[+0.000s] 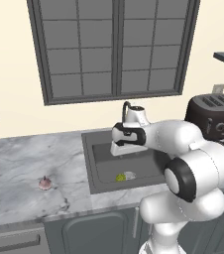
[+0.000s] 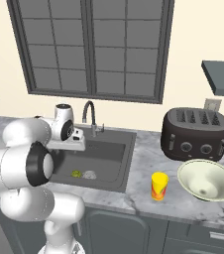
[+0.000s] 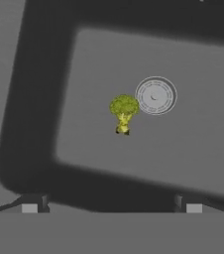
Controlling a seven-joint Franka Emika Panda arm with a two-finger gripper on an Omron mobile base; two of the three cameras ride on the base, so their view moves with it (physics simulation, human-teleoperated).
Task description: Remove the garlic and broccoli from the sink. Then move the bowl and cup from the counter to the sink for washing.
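One broccoli [image 3: 123,112], below wide jaws, apart

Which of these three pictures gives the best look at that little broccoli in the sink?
The hand view: it looks straight down on the broccoli, floret and stalk both clear, beside the round drain disc. In the left base view and the right base view it is a tiny yellow-green speck on the sink floor.

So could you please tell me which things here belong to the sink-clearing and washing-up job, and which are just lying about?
Job: garlic, broccoli, sink, bowl, cup, counter.
Just about: toaster, tap, drain disc, window.
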